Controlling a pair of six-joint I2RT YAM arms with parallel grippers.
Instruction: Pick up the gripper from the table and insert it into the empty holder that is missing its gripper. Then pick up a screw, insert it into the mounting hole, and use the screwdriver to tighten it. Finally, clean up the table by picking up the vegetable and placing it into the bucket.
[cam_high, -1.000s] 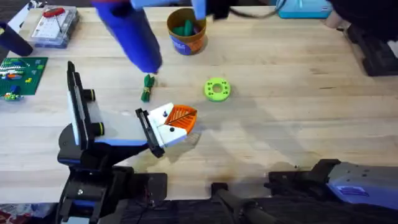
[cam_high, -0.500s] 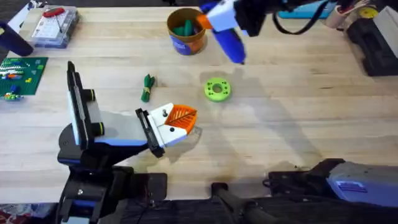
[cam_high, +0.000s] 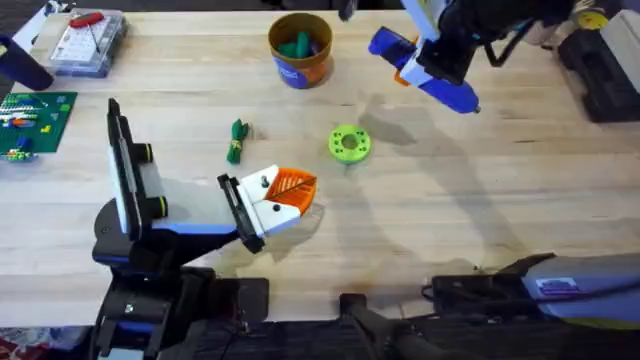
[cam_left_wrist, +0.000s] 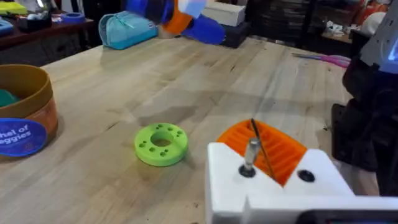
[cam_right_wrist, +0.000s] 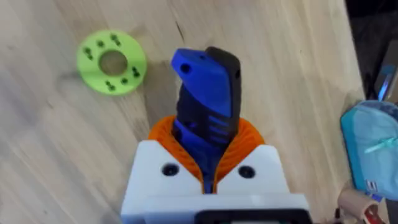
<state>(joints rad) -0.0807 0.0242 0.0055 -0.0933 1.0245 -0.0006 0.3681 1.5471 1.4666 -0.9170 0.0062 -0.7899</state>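
Blue screwdriver (cam_high: 430, 68) is clenched in the right gripper (cam_high: 440, 62), lifted above the desk (cam_high: 520, 200) beyond and to the right of the lime-green disc (cam_high: 349, 144); right wrist view shows orange pads grasping its body. Holder (cam_high: 268, 205) sits near the disc on the robot's side, at the end of the left arm; the orange gripper (cam_high: 292, 186) looks seated in it, w/ a screw (cam_left_wrist: 250, 155) standing in the mounting hole, shaft partly proud. The left fingers are closed. Vegetable (cam_high: 237, 141) lies on the desk just left of the disc, well short of the bucket (cam_high: 300, 50), which is beyond the disc and already holds something green. Judged progress: insert done, screw placed, poss. tightened; cleanup not yet done.
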